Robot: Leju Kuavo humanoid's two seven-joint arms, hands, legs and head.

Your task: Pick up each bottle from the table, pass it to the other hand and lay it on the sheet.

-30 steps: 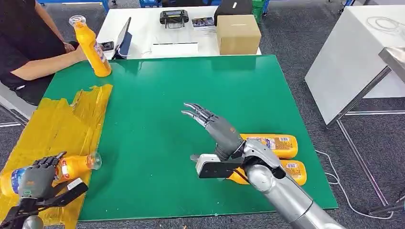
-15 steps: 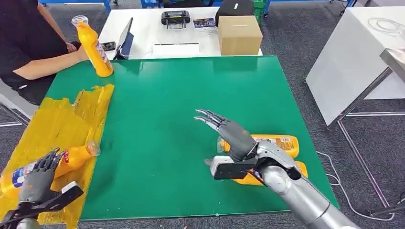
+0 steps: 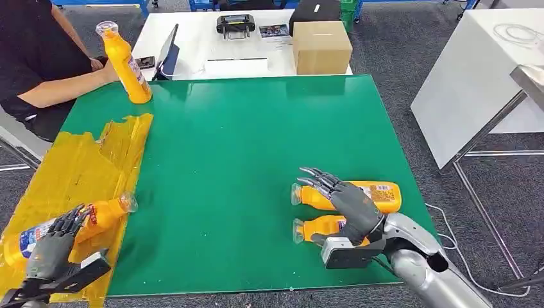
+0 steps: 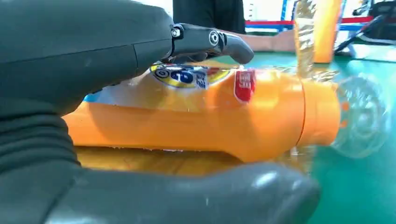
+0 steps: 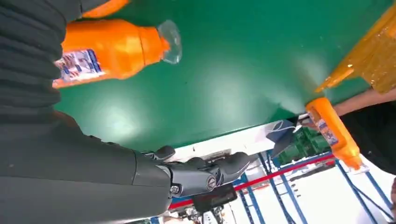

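An orange bottle point(image 3: 96, 217) lies on the yellow sheet point(image 3: 77, 160) at the table's near left. My left hand point(image 3: 50, 249) hovers over its label end with fingers spread; in the left wrist view the bottle point(image 4: 201, 116) lies between the thumb and fingers point(image 4: 205, 39) with gaps around it. Two more orange bottles, the farther point(image 3: 375, 192) and the nearer point(image 3: 317, 228), lie side by side at the near right of the green table point(image 3: 244, 141). My right hand point(image 3: 343, 202) hangs open well above them. The right wrist view has one of these bottles point(image 5: 107, 49) below the palm.
Another orange bottle point(image 3: 125, 61) stands upright at the far left corner; a person's forearm point(image 3: 51, 90) rests beside it. Behind the table stand a cardboard box point(image 3: 321, 45) and a tablet point(image 3: 168, 51). A white table point(image 3: 475, 77) stands to the right.
My left hand's fingers have come apart off the bottle, which now lies on the sheet. My right hand has drawn back from mid-table to above the two bottles at the near right.
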